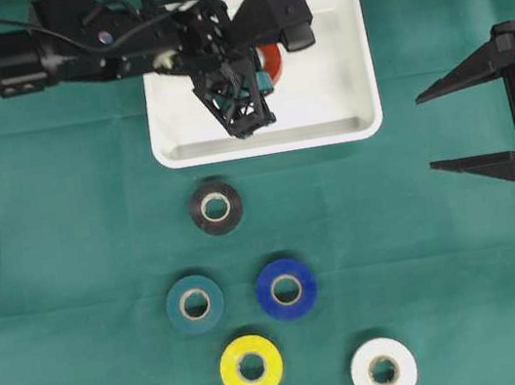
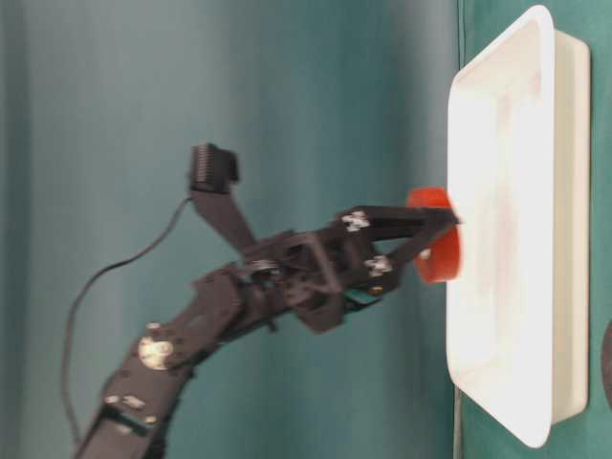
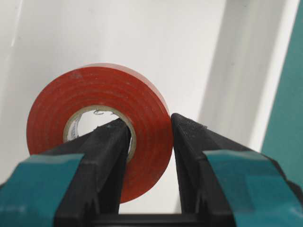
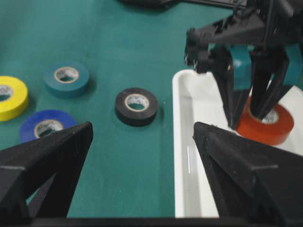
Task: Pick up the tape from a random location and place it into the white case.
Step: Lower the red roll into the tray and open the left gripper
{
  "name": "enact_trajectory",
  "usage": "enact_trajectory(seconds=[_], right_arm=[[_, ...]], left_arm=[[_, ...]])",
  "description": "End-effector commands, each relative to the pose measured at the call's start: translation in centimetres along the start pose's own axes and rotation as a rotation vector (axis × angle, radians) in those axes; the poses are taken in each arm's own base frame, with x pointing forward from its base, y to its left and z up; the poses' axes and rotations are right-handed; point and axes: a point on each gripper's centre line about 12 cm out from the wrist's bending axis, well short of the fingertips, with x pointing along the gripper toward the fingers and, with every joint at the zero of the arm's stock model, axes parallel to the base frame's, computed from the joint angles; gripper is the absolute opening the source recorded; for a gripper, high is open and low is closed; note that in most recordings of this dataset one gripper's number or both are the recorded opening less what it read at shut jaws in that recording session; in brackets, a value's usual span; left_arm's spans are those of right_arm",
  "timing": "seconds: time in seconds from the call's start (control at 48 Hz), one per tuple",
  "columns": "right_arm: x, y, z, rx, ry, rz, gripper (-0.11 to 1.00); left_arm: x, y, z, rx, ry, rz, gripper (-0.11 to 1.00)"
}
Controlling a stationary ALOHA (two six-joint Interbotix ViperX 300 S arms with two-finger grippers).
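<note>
I see even, bright lighting with soft shadows. The white case point(image 2: 502, 239) glares, overexposed, at table level. My right wrist view's near fingers point(image 4: 42, 165) are blurred.

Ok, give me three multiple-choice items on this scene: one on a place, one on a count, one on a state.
1. Where is the red tape?
A. on the green cloth
B. over the white case, in the left gripper
C. beside the yellow tape

2. How many rolls lie on the cloth?
A. three
B. five
C. seven

3. How is the right gripper?
A. open, holding nothing
B. shut on a roll
C. out of view

Answers: 1 B, its jaws pinch the roll's wall; 2 B, black, teal, blue, yellow, white; 3 A, fingers spread.
</note>
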Motion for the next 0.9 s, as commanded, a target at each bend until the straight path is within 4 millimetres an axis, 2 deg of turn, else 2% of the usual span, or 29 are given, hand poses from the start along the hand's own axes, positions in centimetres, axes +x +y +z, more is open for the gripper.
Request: enact_trajectory(seconds=[0.0, 0.48, 0.667, 0.751, 0.792, 0.876], right_arm=[[0.2, 0.0, 1.0, -0.002, -0.025, 0.000, 0.91], [0.2, 0.0, 1.1, -0.002, -0.026, 0.000, 0.91], [0.2, 0.0, 1.2, 0.000, -0.028, 0.000, 0.91], [0.2, 0.0, 1.2, 0.002, -0.029, 0.001, 0.91], [0.2, 0.0, 1.2, 0.002, -0.028, 0.001, 0.91], [0.2, 0.0, 1.2, 0.002, -0.028, 0.001, 0.91]], left_arm=[[-0.3, 0.2, 0.6, -0.004, -0.050, 0.003, 0.24], [0.2, 1.1, -0.3, -0.020, -0.034, 0.014, 0.25], [0.3, 1.1, -0.4, -0.009, -0.034, 0.014, 0.76], [0.2, 1.2, -0.5, -0.012, -0.034, 0.015, 0.95], [0.2, 1.1, -0.5, -0.011, -0.034, 0.014, 0.99], [0.2, 1.1, -0.5, -0.011, -0.030, 0.014, 0.99]])
